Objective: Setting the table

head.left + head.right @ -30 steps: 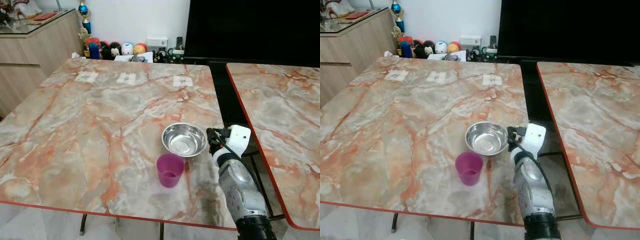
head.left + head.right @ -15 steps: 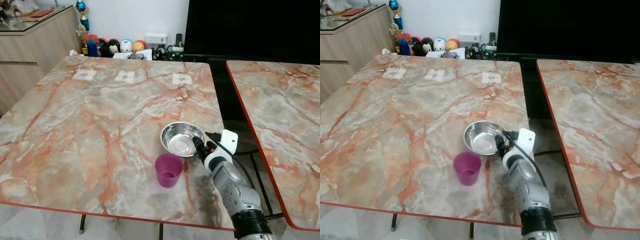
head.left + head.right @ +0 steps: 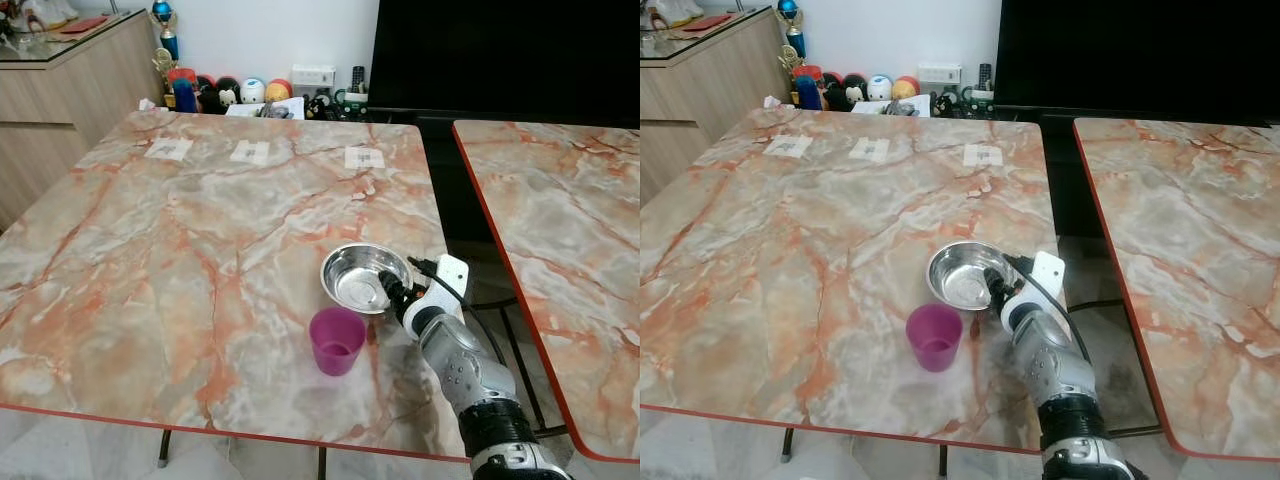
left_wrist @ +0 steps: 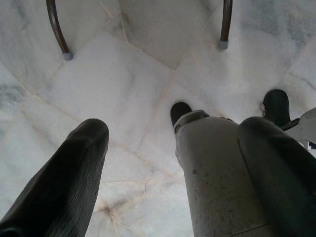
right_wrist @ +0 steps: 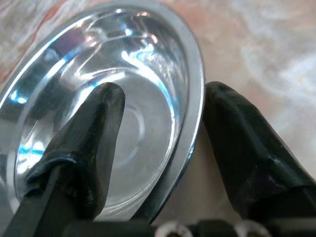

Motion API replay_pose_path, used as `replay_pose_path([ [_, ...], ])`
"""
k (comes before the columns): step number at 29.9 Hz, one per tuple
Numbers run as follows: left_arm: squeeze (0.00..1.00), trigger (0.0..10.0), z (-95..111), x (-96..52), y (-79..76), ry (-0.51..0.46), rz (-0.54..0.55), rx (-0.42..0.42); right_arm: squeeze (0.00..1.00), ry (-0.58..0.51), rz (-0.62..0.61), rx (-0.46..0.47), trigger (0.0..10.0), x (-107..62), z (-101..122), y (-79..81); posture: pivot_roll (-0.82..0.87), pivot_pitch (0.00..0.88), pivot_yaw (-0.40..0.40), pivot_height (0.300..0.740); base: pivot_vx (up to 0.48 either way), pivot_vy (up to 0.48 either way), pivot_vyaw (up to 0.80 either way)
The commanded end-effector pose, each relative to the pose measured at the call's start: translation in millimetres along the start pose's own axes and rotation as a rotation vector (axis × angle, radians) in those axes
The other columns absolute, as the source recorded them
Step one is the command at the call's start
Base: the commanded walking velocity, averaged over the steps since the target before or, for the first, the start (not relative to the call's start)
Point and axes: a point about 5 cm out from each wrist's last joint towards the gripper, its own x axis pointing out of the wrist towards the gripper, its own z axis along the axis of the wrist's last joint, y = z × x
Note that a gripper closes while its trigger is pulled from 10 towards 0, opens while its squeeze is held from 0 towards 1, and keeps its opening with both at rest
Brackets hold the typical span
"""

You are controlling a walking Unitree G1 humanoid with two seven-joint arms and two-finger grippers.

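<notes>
A shiny steel bowl stands near the right edge of the marble table, with a purple cup just in front of it. My right gripper is at the bowl's right rim. In the right wrist view the right gripper is open astride the bowl's rim: one finger is inside the bowl, the other outside it. My left gripper hangs open over the tiled floor beside my leg.
Three paper labels lie along the table's far side. A second marble table stands to the right across a narrow gap. A wooden sideboard is at the far left, toys and a black screen at the back.
My right gripper has moved left from beside the bowl onto its right rim, one finger now inside. Bowl and cup have stayed in place.
</notes>
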Motion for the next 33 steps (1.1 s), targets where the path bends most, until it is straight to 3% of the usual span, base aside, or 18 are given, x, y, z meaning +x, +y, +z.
replay_pose_path([
  [1, 0.00, 10.0, -13.2, -3.0, -5.1, 0.054, -0.023, 0.007, 0.00, 0.017, 0.001, 0.017, 10.0, 1.4, -1.4, -2.1, 0.05, 0.095, -0.019, 0.740, 0.000, 0.000, 0.00],
  [3, 0.00, 10.0, -13.4, -3.0, -5.1, 0.054, -0.023, 0.008, 0.00, 0.028, 0.010, 0.039, 9.9, 2.0, -4.5, -3.1, 0.05, 0.095, -0.019, 0.740, 0.000, 0.000, 0.00],
  [4, 0.00, 10.0, -13.4, -3.0, -5.1, 0.055, -0.022, 0.008, 0.00, 0.029, 0.016, 0.049, 9.1, 2.1, -5.2, -2.8, 0.05, 0.095, -0.019, 0.740, 0.000, 0.000, 0.00],
  [5, 0.00, 10.0, -13.4, -3.0, -5.1, 0.055, -0.022, 0.008, 0.00, 0.029, 0.016, 0.049, 9.1, 2.1, -5.2, -2.8, 0.05, 0.095, -0.019, 0.740, 0.000, 0.000, 0.00],
  [6, 0.00, 10.0, -13.4, -3.0, -5.1, 0.055, -0.022, 0.009, 0.00, 0.031, 0.021, 0.054, 0.0, 2.1, -5.9, -2.4, 0.05, 0.095, -0.019, 0.740, 0.000, 0.000, 0.00],
  [23, 0.00, 10.0, -14.2, -3.2, -5.1, 0.059, -0.021, 0.016, 0.00, 0.021, 0.030, 0.060, 0.0, 3.6, -6.1, -0.5, 0.05, 0.099, -0.021, 0.740, 0.000, 0.000, 0.00],
  [33, 0.00, 10.0, -14.4, -3.3, -4.9, 0.060, -0.019, 0.018, 0.00, -0.038, -0.001, 0.093, 0.0, 3.4, 0.0, -6.0, 0.05, 0.101, -0.021, 0.740, 0.000, 0.000, 0.00],
])
